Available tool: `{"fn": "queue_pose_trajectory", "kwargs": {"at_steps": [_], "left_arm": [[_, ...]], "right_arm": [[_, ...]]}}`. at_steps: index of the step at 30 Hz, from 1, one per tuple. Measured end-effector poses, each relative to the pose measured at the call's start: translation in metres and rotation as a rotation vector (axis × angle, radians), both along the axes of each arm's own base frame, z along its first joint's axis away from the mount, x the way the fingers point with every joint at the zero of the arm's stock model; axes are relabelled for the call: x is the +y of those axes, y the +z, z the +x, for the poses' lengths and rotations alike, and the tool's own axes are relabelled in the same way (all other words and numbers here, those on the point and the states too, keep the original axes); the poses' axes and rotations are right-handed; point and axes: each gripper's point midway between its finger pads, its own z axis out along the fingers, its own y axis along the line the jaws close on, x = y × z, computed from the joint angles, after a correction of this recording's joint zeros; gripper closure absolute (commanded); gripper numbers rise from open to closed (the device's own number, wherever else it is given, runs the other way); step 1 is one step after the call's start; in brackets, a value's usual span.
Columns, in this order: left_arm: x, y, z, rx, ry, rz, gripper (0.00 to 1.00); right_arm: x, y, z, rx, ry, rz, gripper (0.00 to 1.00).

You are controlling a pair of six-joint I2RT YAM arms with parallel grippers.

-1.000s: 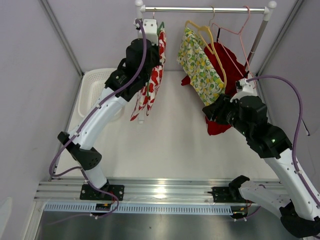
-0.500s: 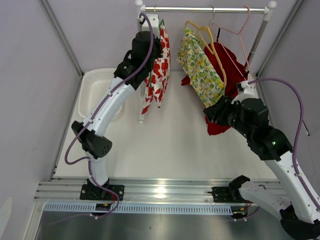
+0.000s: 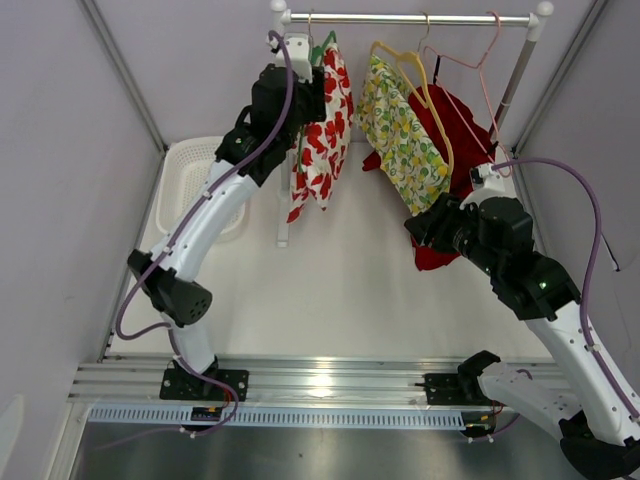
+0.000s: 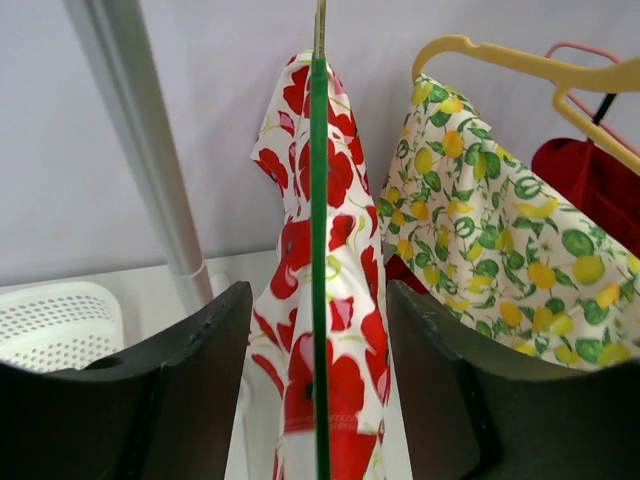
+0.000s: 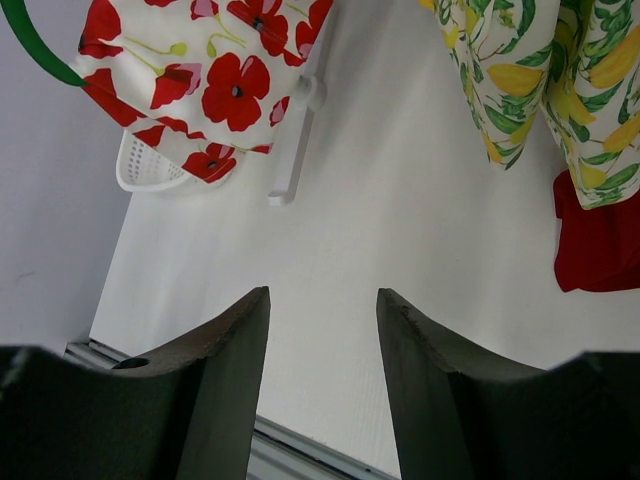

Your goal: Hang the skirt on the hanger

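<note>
Apparently the skirt (image 3: 325,130) is already hanging by its hanger (image 4: 319,250) from the rail (image 3: 410,18), far left; the left hand (image 4: 318,300) is straddling it wide open, and the right hand (image 5: 323,300) is idling open, empty.

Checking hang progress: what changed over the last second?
Left gripper released the poppy skirt on its green hanger at the rail; its jaws now stand open around the hanger. Right gripper, lemon garment, red garment and basket barely shifted.
</note>
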Motion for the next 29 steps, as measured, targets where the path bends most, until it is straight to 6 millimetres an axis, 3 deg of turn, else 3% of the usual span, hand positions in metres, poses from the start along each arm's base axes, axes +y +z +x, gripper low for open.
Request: {"fn": "queue_pose_trajectory", "kwargs": {"at_steps": [4, 6, 10, 17, 23, 29], "left_arm": [[0.012, 0.021, -0.027, -0.015, -0.027, -0.019, 0.33], [0.024, 0.034, -0.049, -0.027, -0.043, -0.032, 0.32], [0.046, 0.035, -0.098, -0.024, -0.080, -0.069, 0.32], [0.081, -0.028, -0.183, 0.032, -0.156, -0.132, 0.32], [0.090, -0.091, -0.218, 0.122, -0.201, -0.135, 0.33], [0.096, -0.125, -0.242, 0.163, -0.236, -0.148, 0.33]], "right_arm": [[0.001, 0.001, 0.000, -0.002, 0.003, 0.002, 0.45], [0.001, -0.001, 0.000, -0.004, 0.006, 0.004, 0.41], [0.000, -0.010, -0.003, 0.006, 0.016, -0.010, 0.35], [-0.005, -0.028, -0.009, 0.033, 0.031, -0.062, 0.31], [-0.012, -0.035, -0.015, 0.047, 0.019, -0.093, 0.30], [-0.018, -0.045, -0.017, 0.060, 0.001, -0.107, 0.29]]}}
